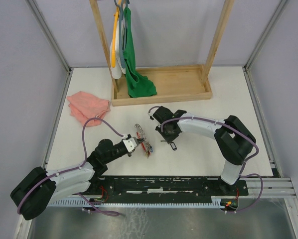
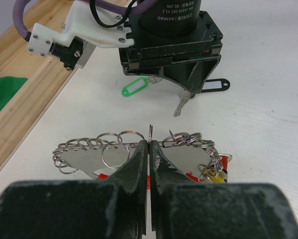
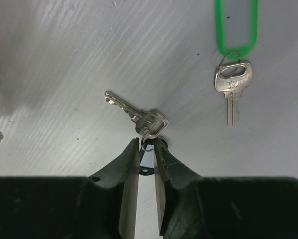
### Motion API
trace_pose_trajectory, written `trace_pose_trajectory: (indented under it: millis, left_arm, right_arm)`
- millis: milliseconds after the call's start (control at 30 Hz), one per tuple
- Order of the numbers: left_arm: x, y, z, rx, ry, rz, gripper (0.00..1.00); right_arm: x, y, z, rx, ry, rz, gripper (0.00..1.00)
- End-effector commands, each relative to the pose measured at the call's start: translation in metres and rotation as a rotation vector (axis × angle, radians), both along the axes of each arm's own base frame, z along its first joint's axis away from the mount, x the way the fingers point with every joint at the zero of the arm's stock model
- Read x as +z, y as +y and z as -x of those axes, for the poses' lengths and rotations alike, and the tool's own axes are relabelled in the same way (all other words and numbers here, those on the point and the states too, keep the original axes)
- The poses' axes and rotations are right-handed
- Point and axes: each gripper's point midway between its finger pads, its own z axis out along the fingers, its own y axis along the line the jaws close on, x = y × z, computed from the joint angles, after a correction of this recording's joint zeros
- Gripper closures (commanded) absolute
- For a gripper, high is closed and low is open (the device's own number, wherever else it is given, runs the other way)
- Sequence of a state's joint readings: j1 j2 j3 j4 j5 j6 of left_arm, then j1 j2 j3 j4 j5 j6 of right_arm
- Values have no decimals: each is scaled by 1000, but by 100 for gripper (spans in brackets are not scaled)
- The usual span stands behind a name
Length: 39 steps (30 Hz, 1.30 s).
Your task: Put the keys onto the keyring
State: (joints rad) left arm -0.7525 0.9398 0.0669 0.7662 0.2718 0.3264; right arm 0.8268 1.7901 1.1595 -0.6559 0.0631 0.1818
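The left hand [image 2: 149,147] is clenched. Its two black fingers [image 2: 134,169] are pressed together and pinch one thin wire ring of the keyring [image 2: 184,139], and this ring stands upright at 12 o'clock from the fingertips. The keyring is a bunch of many small silver split rings, spread out towards 9 o'clock and 3 o'clock of the fingertips. A bit of red shows at the 8 o'clock side and a bit of yellow at the 4 o'clock side. I cannot tell whether the bunch rests on the white bench [image 2: 268,124].

The right hand [image 3: 147,144] has its fingers a narrow gap apart, one on each side of an oblong black plastic tag [image 3: 147,162]. I cannot tell whether they press it. A small silver metal key [image 3: 151,121], joined to this tag, lies flat on the bench at 12 o'clock from the fingertips. Its head is nearest to them and its blade points to 10 o'clock. At 1 o'clock, apart from the hand, lies a second silver key [image 3: 232,82] with its blade towards 6 o'clock, hanging on a bright green plastic tag [image 3: 233,50]. The stamp on its head is too small to read.

On the black motor housing [image 2: 169,20] above the right hand, white letters read "DAMIAO" and "DC 24V".

In the top view the right hand is at 3 o'clock from the keyring, near it. A crumpled pink cloth [image 1: 88,105] lies at 10 o'clock from the left hand and a shallow wooden tray [image 1: 179,82] at 1 o'clock.
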Motion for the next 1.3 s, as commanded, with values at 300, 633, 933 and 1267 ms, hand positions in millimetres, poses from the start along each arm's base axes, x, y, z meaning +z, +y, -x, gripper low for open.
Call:
trace_pose_trajectory:
  millis: [300,633,933,1267]
  left_arm:
    - [35,-9,-3,-20,-66,103,97]
    - [35,-9,-3,-18,-64,100,97]
    - [35,-10,-4,-18,-64,100,97]
    - [32,-12,-4,-24,-51,94,97]
  right_arm:
    - [1,3,-10,8,-27,26,76]
    - [33,-26,-24,-79,-110,102,97]
    - [88,-119,-57,-449,-201,172,99]
    - [50,-125,-40,-744,-137,87,100]
